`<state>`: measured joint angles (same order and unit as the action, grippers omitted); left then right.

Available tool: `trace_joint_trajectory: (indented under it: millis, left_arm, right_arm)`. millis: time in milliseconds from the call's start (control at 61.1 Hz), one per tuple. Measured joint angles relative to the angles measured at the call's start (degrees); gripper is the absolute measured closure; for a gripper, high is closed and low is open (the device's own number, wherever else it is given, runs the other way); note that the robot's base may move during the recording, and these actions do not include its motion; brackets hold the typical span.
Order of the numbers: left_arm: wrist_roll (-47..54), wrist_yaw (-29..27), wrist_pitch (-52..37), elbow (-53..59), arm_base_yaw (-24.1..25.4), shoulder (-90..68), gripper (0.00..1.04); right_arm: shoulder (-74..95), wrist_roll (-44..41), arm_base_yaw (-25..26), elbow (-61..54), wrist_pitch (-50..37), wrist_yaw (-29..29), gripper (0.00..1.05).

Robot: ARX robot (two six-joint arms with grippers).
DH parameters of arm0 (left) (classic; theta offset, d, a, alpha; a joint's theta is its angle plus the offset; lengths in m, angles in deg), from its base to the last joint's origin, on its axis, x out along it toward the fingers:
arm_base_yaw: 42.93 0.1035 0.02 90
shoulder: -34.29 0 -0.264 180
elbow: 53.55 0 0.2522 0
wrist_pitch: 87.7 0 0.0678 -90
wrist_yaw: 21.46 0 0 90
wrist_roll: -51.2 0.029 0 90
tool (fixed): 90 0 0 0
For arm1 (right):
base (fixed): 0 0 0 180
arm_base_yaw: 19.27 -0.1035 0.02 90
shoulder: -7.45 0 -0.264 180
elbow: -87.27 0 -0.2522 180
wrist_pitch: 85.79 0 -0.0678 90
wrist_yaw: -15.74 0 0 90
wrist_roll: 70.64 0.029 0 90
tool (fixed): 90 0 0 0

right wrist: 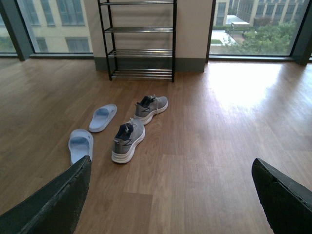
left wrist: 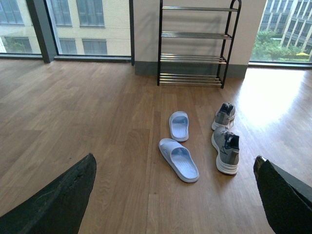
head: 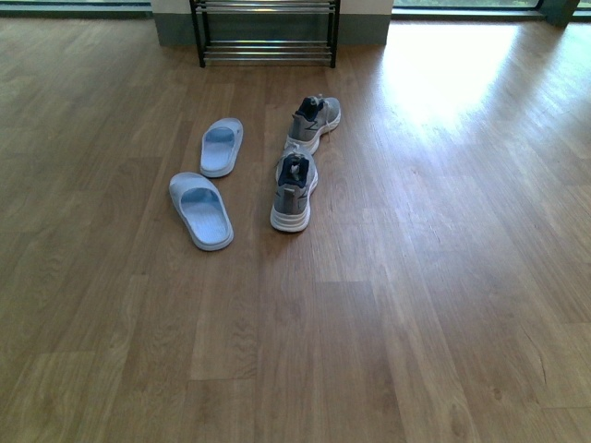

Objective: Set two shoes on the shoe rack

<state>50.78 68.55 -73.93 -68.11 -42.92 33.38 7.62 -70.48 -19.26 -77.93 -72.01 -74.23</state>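
The two shoes look light and soft-knit, so we judge each heel collar the best hold, with our left tool and right tool both gaping.

Near sneaker: gray knit, white sole, upright, heel toward robot.
Far sneaker: matching, just beyond, angled.
Shoe rack: black frame, chrome bars, well beyond.

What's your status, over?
Left pincer and right pincer open, empty. Near sneaker, far sneaker on floor, short of shoe rack. Near sandal, far sandal beside them, not blocking.
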Motion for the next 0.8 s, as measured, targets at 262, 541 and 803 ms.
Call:
trace_joint_trajectory:
  millis: [262, 541, 803]
  left_arm:
    - [0.02, 0.0, 0.0, 0.0, 0.0, 0.0, 0.09]
    - [0.02, 0.0, 0.0, 0.0, 0.0, 0.0, 0.09]
    - [0.02, 0.0, 0.0, 0.0, 0.0, 0.0, 0.09]
  right_arm:
    - [0.0, 0.0, 0.0, 0.0, 0.0, 0.0, 0.09]
    - [0.0, 0.0, 0.0, 0.0, 0.0, -0.02, 0.09]
    - [0.02, 0.0, 0.0, 0.0, 0.0, 0.0, 0.09]
